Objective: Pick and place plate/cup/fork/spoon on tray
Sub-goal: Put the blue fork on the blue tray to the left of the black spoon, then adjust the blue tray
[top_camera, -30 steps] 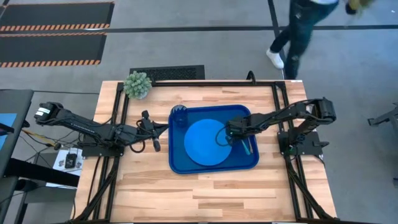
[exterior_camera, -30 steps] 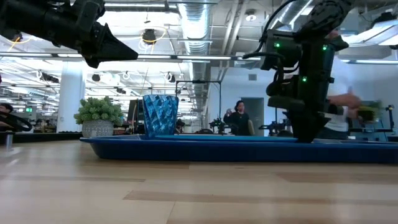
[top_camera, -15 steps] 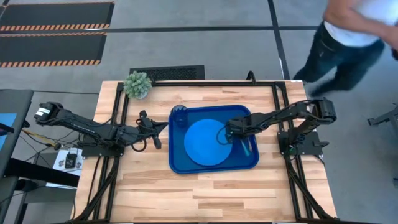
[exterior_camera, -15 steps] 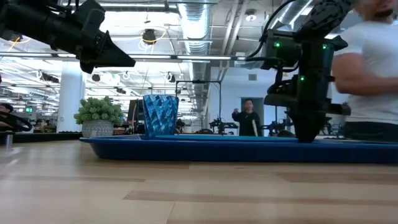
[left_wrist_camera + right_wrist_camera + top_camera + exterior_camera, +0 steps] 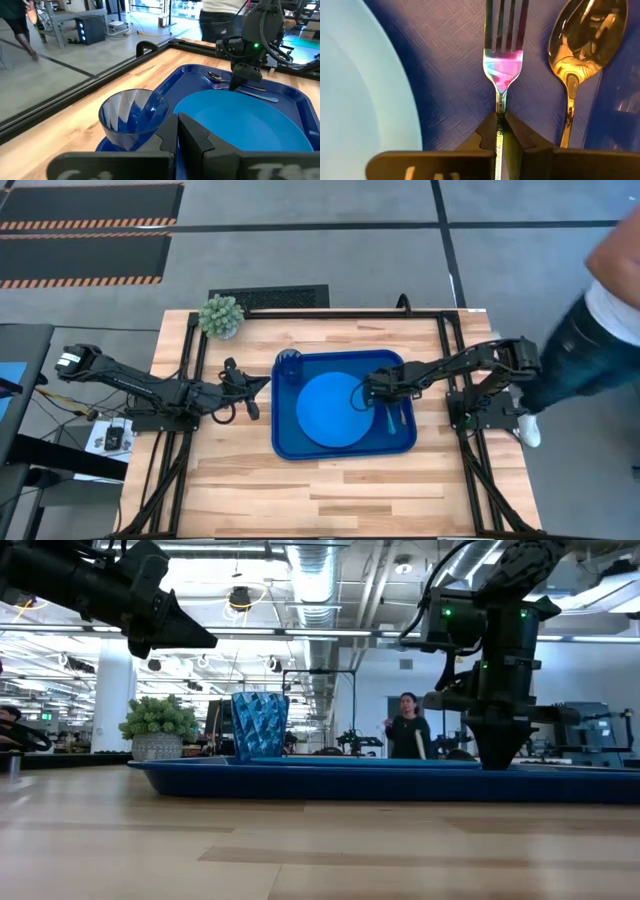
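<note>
The dark-blue tray (image 5: 282, 442) lies mid-table with the light-blue plate (image 5: 333, 408) flat on its floor and the blue cup (image 5: 289, 364) upright in its far left corner. The fork (image 5: 503, 59) and the spoon (image 5: 580, 44) lie side by side on the tray's right part, beside the plate (image 5: 355, 80). My right gripper (image 5: 500, 126) is down in the tray (image 5: 497, 762), shut on the fork. My left gripper (image 5: 264, 383) hovers shut and empty left of the tray, close to the cup (image 5: 132, 116). My right gripper pinches the fork's thin neck (image 5: 500, 106), just behind the tines, between its two fingers. The fingers come from above, pointing down, one on each side of the handle. In the left wrist view the fork (image 5: 226, 86) looks flat on the tray floor beside the spoon.
A small green potted plant (image 5: 220, 315) stands at the table's far left corner. Black frame rails run along the table's left and right sides. A person's leg (image 5: 590, 365) shows past the table's right edge, and another person (image 5: 405, 730) stands far behind.
My right gripper has turned, and the fork with it; my left gripper, the spoon, plate and cup stay where they were. A person has walked from beyond the table's far edge round to its right side.
</note>
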